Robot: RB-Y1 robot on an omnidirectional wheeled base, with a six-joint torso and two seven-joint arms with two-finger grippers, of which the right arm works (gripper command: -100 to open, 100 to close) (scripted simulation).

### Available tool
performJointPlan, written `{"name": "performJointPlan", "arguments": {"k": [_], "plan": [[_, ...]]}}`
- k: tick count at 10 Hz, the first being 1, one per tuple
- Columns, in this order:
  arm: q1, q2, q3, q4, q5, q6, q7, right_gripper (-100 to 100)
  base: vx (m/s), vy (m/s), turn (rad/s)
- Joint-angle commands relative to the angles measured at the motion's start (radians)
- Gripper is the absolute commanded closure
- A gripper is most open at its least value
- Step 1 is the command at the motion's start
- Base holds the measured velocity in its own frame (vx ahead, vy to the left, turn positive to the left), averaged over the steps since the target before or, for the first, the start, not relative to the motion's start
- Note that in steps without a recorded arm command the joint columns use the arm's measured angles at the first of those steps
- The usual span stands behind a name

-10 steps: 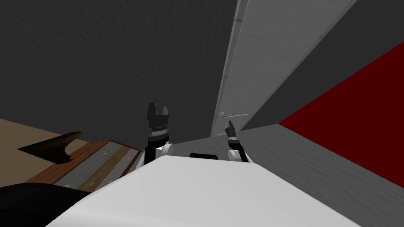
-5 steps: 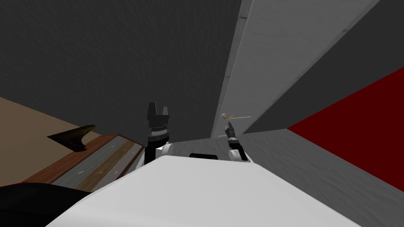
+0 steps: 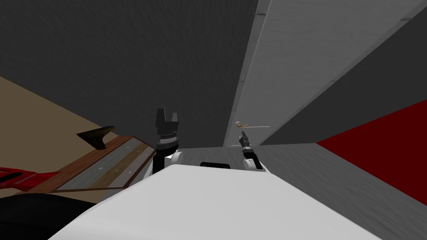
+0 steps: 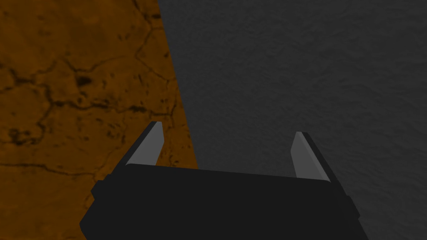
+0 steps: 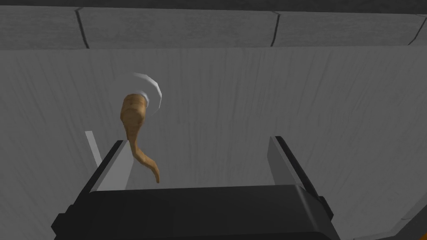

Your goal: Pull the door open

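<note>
The step in hand was the reach for the handle, not yet the pull. The brown lever handle point(image 5: 135, 125) sat on the pale grey door point(image 5: 250, 91), with the dark wall point(image 3: 167, 54) near it on its left. The right pincer point(image 5: 199, 141) was released, its fingers spread wide. The handle's thin end hung between them, close to one finger; whether it touched that finger I could not tell surely. Nothing was grasped. The left pincer point(image 4: 227, 129) was also released and stood well apart from the handle. I judged that the next move called for centring the right pincer on the handle, clenching, then drawing back.
</note>
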Motion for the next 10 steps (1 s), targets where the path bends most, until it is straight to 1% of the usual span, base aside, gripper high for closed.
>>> {"name": "performJointPlan", "arguments": {"k": [1,3,4,5,7,9,10], "plan": [[-0.013,-0.019,0.009,0.046,-0.025,-0.004,0.0,-100,0.029,-0.108,0.164],[-0.036,-0.042,0.02,0.103,-0.053,-0.014,-0.003,-100,0.014,-0.106,0.162],[-0.036,-0.042,0.02,0.111,-0.053,-0.014,-0.003,-100,0.002,-0.085,0.048],[-0.047,-0.052,0.024,0.139,-0.065,-0.019,-0.004,-100,0.007,-0.069,0.068],[-0.066,-0.071,0.033,0.194,-0.089,-0.028,-0.007,-100,0.011,-0.09,0.16],[-0.083,-0.087,0.041,0.24,-0.109,-0.035,-0.009,-100,-0.009,-0.093,0.102],[-0.096,-0.099,0.046,0.275,-0.124,-0.041,-0.011,-100,-0.015,-0.105,0.16]]}}
